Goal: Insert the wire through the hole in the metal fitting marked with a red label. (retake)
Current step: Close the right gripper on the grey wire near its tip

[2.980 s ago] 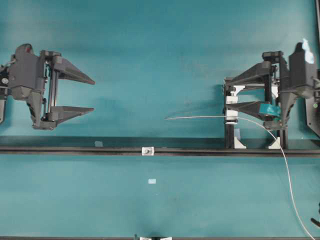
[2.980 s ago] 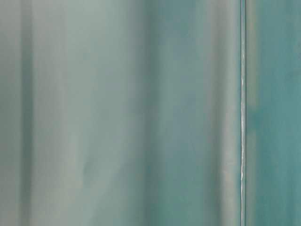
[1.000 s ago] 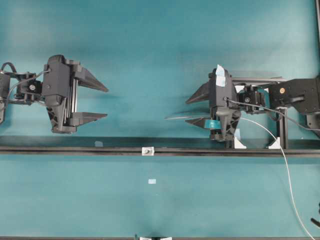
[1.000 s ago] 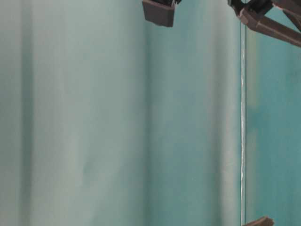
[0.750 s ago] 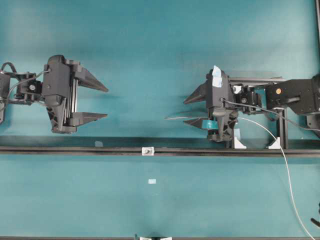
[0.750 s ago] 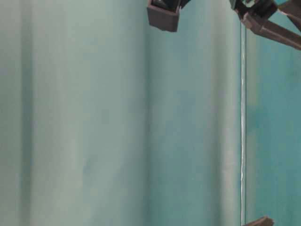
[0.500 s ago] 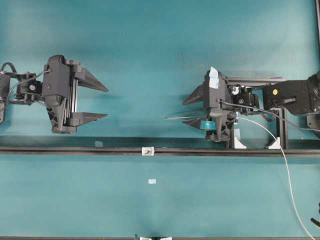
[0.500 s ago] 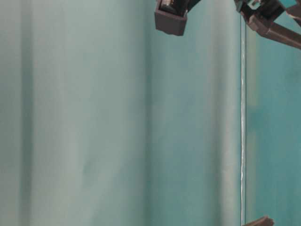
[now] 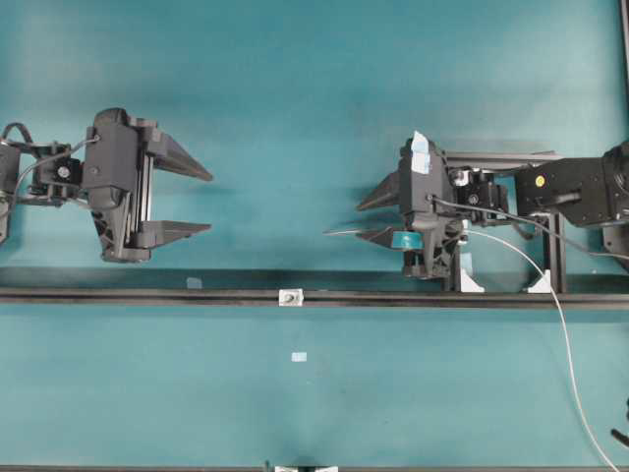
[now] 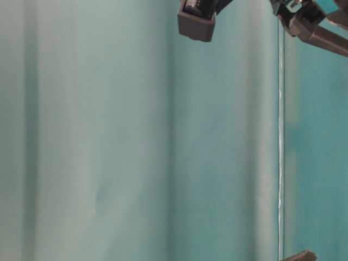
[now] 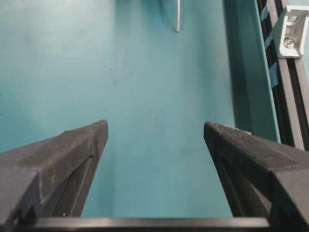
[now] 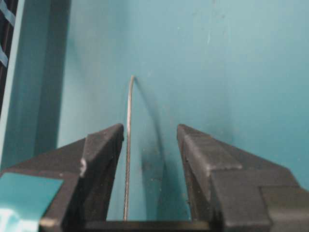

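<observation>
The wire is thin and pale; its free end points left at mid-table. It runs right through my right gripper and curves down to the lower right. In the right wrist view the wire lies between the two fingers, close beside the left one, with a clear gap to the other; this gripper is open. The metal fitting sits on the black rail, its hole a dark dot at its centre. My left gripper stands open and empty at the left. Its wrist view shows the fitting and wire tip.
A black rail crosses the table from side to side below both grippers. A black stand with white feet rises behind the right gripper. A small pale tag lies below the fitting. The table-level view is blurred, with dark gripper parts at its top.
My right gripper has slid a little left along the wire and its fingers have narrowed around it. The left gripper has moved down and slightly right.
</observation>
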